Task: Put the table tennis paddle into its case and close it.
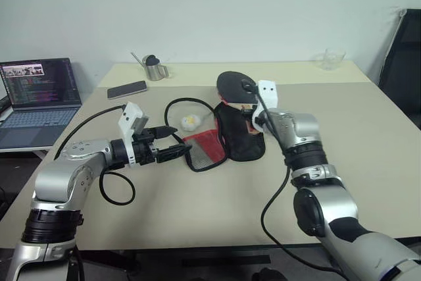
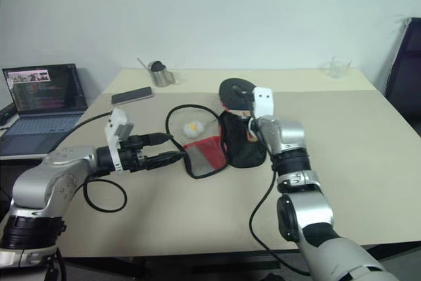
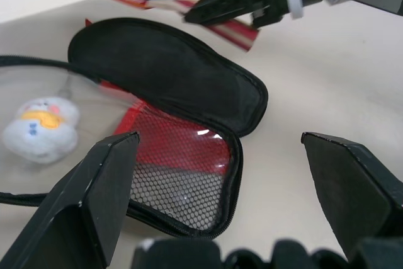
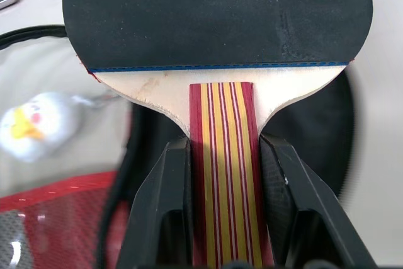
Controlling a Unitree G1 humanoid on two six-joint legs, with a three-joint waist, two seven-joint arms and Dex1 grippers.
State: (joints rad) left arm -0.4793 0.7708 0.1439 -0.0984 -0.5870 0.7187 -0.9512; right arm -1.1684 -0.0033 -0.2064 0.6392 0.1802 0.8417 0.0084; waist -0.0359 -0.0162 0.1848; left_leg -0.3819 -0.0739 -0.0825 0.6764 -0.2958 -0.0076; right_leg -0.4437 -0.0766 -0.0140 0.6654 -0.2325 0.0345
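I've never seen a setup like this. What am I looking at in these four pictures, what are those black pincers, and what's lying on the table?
This is a humanoid robot with two arms, each ending in a two-fingered black gripper. The two wide pictures come from cameras in its head, looking down over its arms. The two close-ups come from cameras on its wrists, looking along the fingers.

The right gripper is shut on the striped handle of the table tennis paddle, holding it above the case, which lies unzipped and open on the table. The left gripper is open and empty, beside the case's red mesh part.

Also on the table: a small white-yellow charm, a smartphone, a metal cup, a clear glass. A laptop sits off to the robot's left.
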